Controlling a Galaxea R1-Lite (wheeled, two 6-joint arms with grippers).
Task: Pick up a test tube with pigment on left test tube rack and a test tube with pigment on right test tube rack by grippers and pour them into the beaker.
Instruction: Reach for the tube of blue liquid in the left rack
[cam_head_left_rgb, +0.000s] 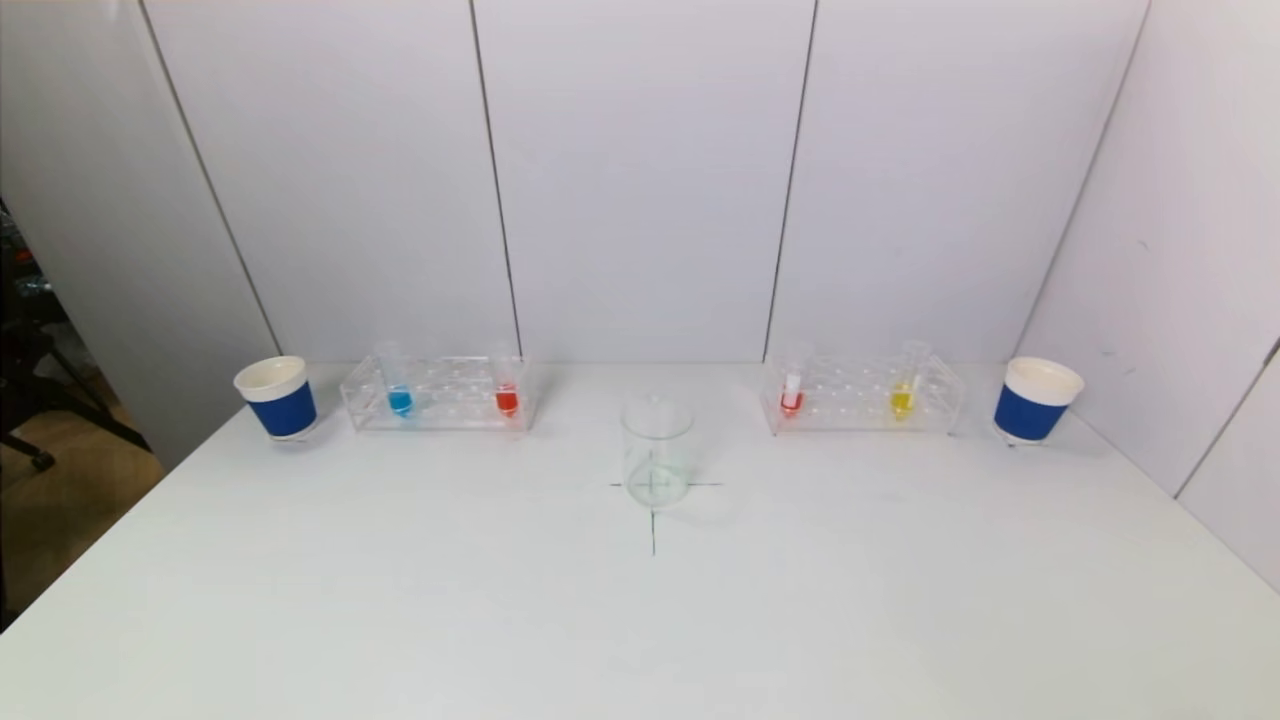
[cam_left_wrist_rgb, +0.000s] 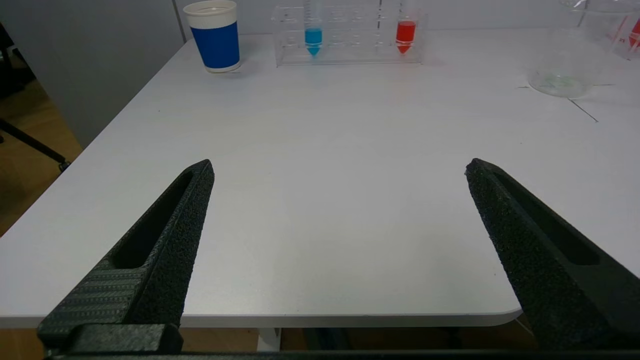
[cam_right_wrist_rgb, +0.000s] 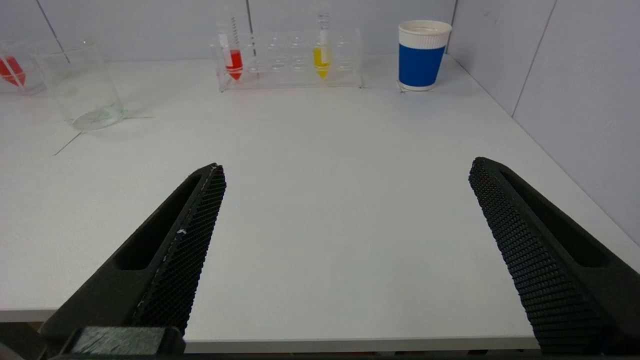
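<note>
A clear left rack (cam_head_left_rgb: 440, 395) at the back left holds a blue tube (cam_head_left_rgb: 400, 400) and a red tube (cam_head_left_rgb: 507, 400). A clear right rack (cam_head_left_rgb: 862, 395) holds a red tube (cam_head_left_rgb: 792, 398) and a yellow tube (cam_head_left_rgb: 902, 398). An empty glass beaker (cam_head_left_rgb: 656, 452) stands between them on a cross mark. Neither gripper shows in the head view. My left gripper (cam_left_wrist_rgb: 339, 167) is open and empty over the table's near edge, far from the left rack (cam_left_wrist_rgb: 350, 35). My right gripper (cam_right_wrist_rgb: 346, 167) is open and empty over the near edge, far from the right rack (cam_right_wrist_rgb: 292, 60).
A blue and white paper cup (cam_head_left_rgb: 277, 397) stands left of the left rack. Another cup (cam_head_left_rgb: 1036, 400) stands right of the right rack. White wall panels close the back and right side. The table (cam_head_left_rgb: 400, 600) drops off at its left edge.
</note>
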